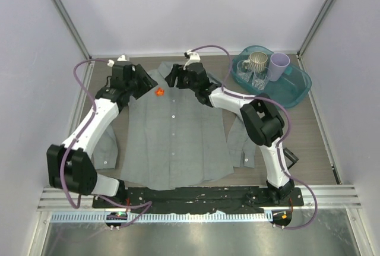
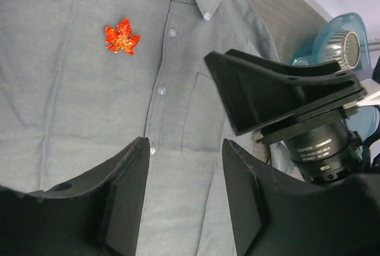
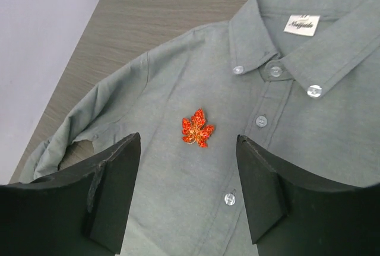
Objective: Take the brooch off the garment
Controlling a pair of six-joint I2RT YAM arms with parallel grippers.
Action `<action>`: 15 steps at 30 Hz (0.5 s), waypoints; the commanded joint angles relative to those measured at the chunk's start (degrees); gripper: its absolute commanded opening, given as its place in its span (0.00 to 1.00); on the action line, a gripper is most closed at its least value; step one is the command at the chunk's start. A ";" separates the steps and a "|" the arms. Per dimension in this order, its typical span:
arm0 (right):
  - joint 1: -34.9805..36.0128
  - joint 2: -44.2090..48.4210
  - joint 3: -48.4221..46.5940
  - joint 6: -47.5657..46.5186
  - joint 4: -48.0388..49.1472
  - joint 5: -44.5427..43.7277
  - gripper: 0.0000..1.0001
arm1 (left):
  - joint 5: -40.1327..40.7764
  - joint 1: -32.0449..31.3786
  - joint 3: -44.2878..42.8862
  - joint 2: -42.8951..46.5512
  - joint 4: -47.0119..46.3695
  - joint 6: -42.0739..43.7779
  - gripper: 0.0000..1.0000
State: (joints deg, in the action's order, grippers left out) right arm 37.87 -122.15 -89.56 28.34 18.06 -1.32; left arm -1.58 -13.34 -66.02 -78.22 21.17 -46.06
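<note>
The brooch (image 1: 159, 92), a red-orange leaf shape, is pinned to the shirt (image 1: 172, 143) just left of the button row and below the collar, at the upper centre of the top view. The shirt lies flat and buttoned on the table (image 1: 323, 131). The left gripper (image 1: 141, 81) hovers just left of the brooch and the right gripper (image 1: 176, 76) just right of it, by the collar. Both have their fingers apart and hold nothing. In the right wrist view the brooch (image 3: 197, 128) shows between the spread fingers (image 3: 116, 173). A tray (image 1: 300, 87) holding a mug (image 1: 257, 63) stands at the upper right.
</note>
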 commanded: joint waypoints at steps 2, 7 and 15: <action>-0.51 -4.06 -5.80 -1.97 2.94 7.90 0.67 | -6.92 2.26 -6.39 -12.02 -2.01 0.01 0.51; -1.39 -8.62 -8.96 1.10 4.60 12.92 0.56 | -8.17 3.50 -15.08 -22.75 -1.13 2.46 0.30; -1.66 -13.03 -12.31 1.72 1.62 12.58 0.40 | -7.29 4.46 -21.08 -32.61 0.36 3.70 0.13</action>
State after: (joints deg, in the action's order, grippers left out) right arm 36.51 -134.45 -99.11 29.52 18.74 10.98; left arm -7.97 -9.63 -83.70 -109.47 21.74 -43.77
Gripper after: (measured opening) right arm 0.408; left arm 0.130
